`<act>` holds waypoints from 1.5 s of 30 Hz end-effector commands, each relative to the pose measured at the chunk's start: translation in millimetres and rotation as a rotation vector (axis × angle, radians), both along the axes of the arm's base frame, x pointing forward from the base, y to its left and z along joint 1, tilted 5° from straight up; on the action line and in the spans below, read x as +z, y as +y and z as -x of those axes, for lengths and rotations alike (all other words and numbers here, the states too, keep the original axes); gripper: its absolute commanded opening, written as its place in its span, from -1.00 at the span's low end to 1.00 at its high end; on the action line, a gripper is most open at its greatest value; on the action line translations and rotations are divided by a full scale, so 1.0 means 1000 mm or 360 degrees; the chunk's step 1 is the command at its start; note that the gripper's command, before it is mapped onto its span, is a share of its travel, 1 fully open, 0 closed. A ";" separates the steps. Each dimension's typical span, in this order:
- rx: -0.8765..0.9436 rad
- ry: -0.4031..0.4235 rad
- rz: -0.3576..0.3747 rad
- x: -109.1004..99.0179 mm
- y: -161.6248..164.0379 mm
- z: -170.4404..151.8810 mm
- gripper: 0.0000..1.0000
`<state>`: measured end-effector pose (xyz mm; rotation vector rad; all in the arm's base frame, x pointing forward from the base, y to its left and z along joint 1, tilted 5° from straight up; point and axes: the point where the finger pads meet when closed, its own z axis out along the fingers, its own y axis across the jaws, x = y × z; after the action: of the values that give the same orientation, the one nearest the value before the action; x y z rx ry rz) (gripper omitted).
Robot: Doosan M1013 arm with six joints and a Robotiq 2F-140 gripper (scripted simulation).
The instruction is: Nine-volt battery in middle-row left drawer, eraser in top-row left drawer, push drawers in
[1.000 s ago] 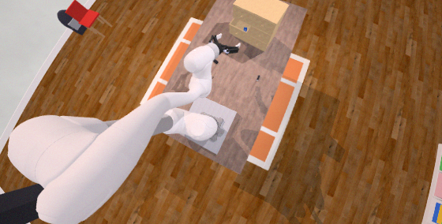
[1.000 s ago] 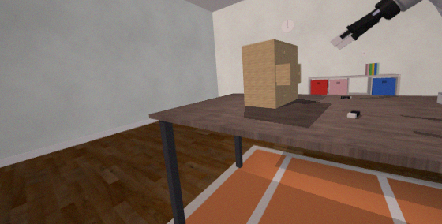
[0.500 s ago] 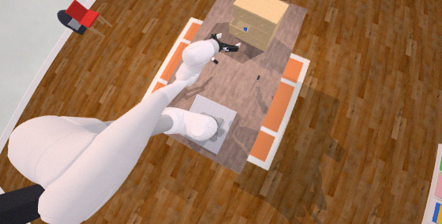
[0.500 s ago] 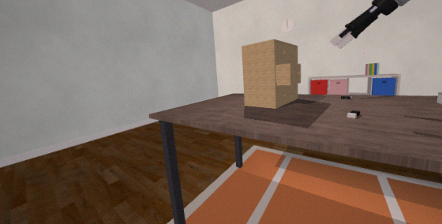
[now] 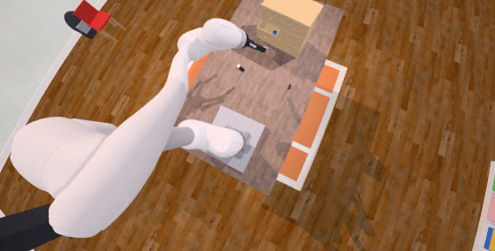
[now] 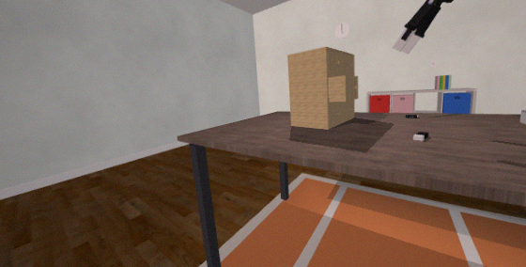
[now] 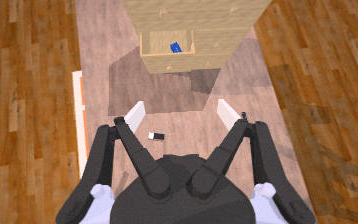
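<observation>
Below the left part of the chest's front, as your wrist camera frames it, you have the small black-and-white eraser (image 7: 156, 135) lying on the dark wooden table (image 7: 100, 55), near the black two-finger gripper (image 7: 181, 114). That gripper hangs high over the table, jaws spread fully, holding nothing. Ahead, the small light-wood chest of drawers (image 7: 200, 15) has one drawer (image 7: 167, 52) pulled out on its left side; the blue nine-volt battery (image 7: 175, 47) lies inside it.
</observation>
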<state>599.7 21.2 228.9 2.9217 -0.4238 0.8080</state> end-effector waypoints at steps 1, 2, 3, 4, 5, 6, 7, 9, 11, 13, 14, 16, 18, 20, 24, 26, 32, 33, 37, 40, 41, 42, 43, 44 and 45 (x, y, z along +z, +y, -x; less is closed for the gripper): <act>0.0071 0.0336 -0.0158 0.005 -0.009 -0.002 1.00; 0.0072 0.0379 -0.0170 0.005 -0.009 -0.002 1.00; 0.0073 0.0422 -0.0182 0.006 -0.010 -0.002 1.00; 0.0073 0.0463 -0.0193 0.007 -0.010 -0.002 1.00; 0.0074 0.0502 -0.0204 0.008 -0.010 -0.002 1.00; 0.0075 0.0540 -0.0214 0.009 -0.010 -0.002 1.00; 0.0075 0.0575 -0.0224 0.010 -0.010 -0.003 1.00; 0.0076 0.0642 -0.0242 0.011 -0.010 -0.003 1.00; 0.0076 0.0642 -0.0242 0.011 -0.010 -0.003 1.00; 0.0077 0.0701 -0.0258 0.012 -0.010 -0.003 1.00; 0.0077 0.0728 -0.0265 0.013 -0.010 -0.003 1.00; 0.0078 0.0776 -0.0278 0.014 -0.010 -0.003 1.00; 0.0078 0.0816 -0.0289 0.015 -0.010 -0.003 1.00; 0.0079 0.0849 -0.0298 0.016 -0.010 -0.003 1.00; 0.0079 0.0895 -0.0311 0.016 -0.010 -0.003 1.00; 0.0079 0.0909 -0.0314 0.017 -0.010 -0.003 1.00; 0.0080 0.0922 -0.0318 0.017 -0.010 -0.003 1.00; 0.0080 0.0923 -0.0318 0.017 -0.010 -0.003 1.00; 0.0080 0.0924 -0.0318 0.017 -0.010 -0.003 1.00; 0.0080 0.0924 -0.0318 0.017 -0.010 -0.003 1.00; 0.0080 0.0924 -0.0318 0.017 -0.010 -0.003 1.00; 0.0080 0.0924 -0.0318 0.017 -0.010 -0.003 1.00; 0.0080 0.0924 -0.0318 0.017 -0.010 -0.003 1.00; 0.0080 0.0924 -0.0318 0.017 -0.010 -0.003 1.00; 0.0080 0.0924 -0.0318 0.017 -0.010 -0.003 1.00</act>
<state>602.7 11.2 245.9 3.1604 -0.3913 -0.1078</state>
